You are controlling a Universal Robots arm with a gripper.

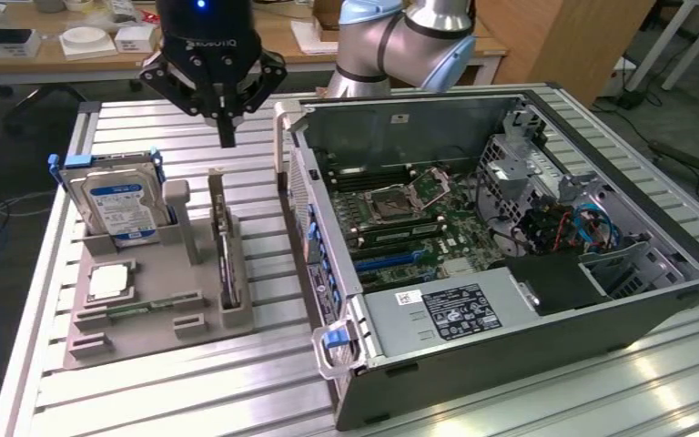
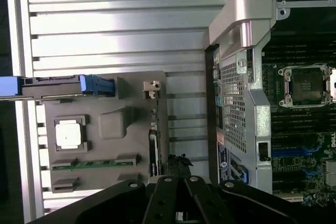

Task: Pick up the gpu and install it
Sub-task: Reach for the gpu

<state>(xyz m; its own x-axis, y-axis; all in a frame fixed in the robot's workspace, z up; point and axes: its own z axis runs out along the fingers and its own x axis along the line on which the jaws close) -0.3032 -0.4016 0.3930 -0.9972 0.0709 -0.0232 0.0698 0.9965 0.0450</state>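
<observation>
The tool (image 1: pixel 227 135) hangs above the far end of the gray holder (image 1: pixel 143 341), its two fingers pressed together with nothing between them, so it grips nothing. The gpu (image 1: pixel 226 259) stands on edge in a slot along the side of the holder that faces the computer case (image 1: pixel 544 355), almost directly beneath the tool. Set upright like this, its thin top edge is offered to a pinch from above, which is likely why the tool points straight down over it. In the wrist view the gpu (image 2: pixel 153 145) shows as a narrow strip along the holder (image 2: pixel 105 103), close to the tool (image 2: pixel 176 190). The holder's other pockets keep each part apart and in a fixed place: a hard drive (image 1: pixel 119 205) upright at the far end, a processor chip (image 1: pixel 109 282) flat in the middle, and a memory stick (image 1: pixel 143 309) nearer. The case lies open on the counter (image 1: pixel 179 396) beside the holder with its motherboard (image 1: pixel 447 218) exposed — a card can go in from above. The gpu is not yet lifted.
</observation>
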